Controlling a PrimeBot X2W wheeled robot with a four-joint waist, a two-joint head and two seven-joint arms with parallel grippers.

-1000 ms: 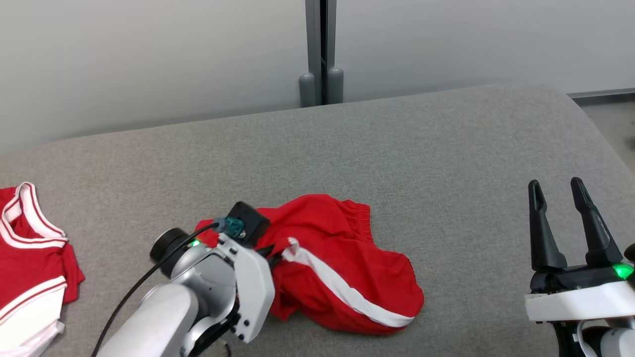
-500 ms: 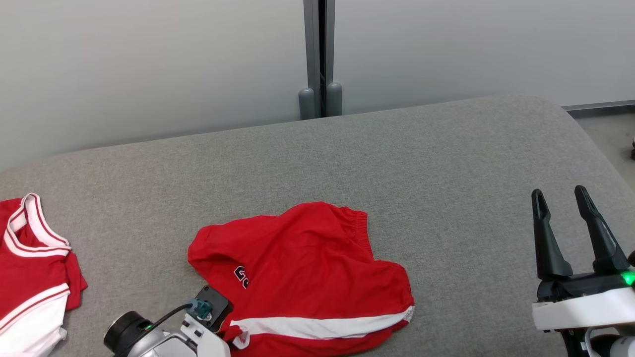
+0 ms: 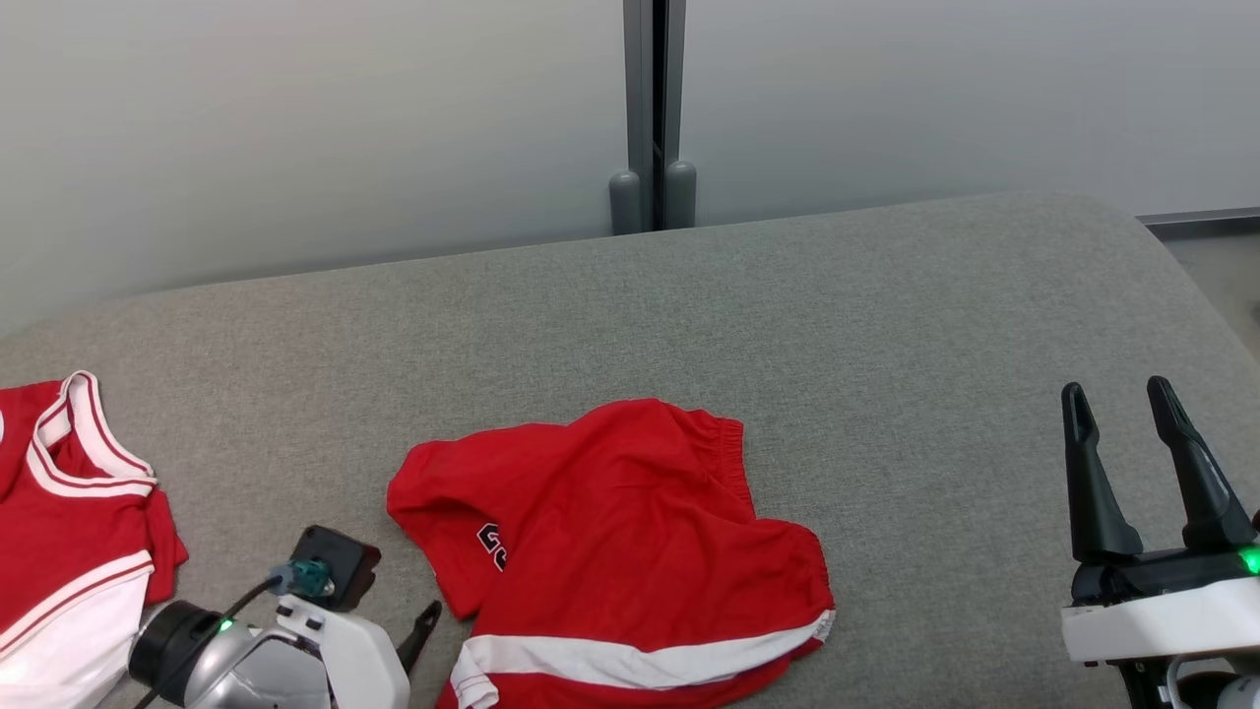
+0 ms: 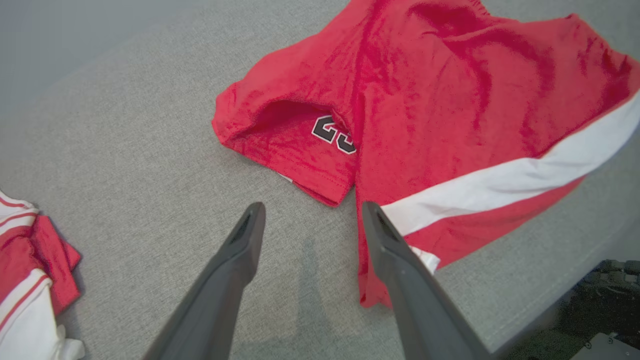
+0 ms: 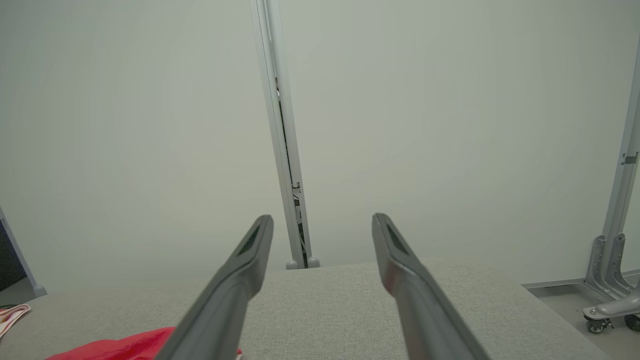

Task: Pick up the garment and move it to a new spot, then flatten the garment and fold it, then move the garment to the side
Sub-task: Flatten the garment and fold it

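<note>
The garment [image 3: 630,532] is a pair of red shorts with a white side stripe and a black number print. It lies loosely spread on the grey padded table [image 3: 837,325], near the front edge. My left gripper [image 4: 312,210] stands open just off the garment's [image 4: 450,110] near hem, with nothing between its fingers. In the head view one of its dark fingers [image 3: 423,630] pokes out at the lower left, beside the cloth. My right gripper [image 3: 1117,394] is open and empty at the lower right, well clear of the garment, and points towards the wall [image 5: 322,220].
A second red and white garment [image 3: 69,532] lies crumpled at the table's left edge. A grey post [image 3: 652,108] stands against the pale wall behind the table. The table's right end curves away to the floor.
My left gripper has opened and let go of the garment, then drawn back to the left. The shorts now lie flatter, number print showing. The right arm has not moved.
</note>
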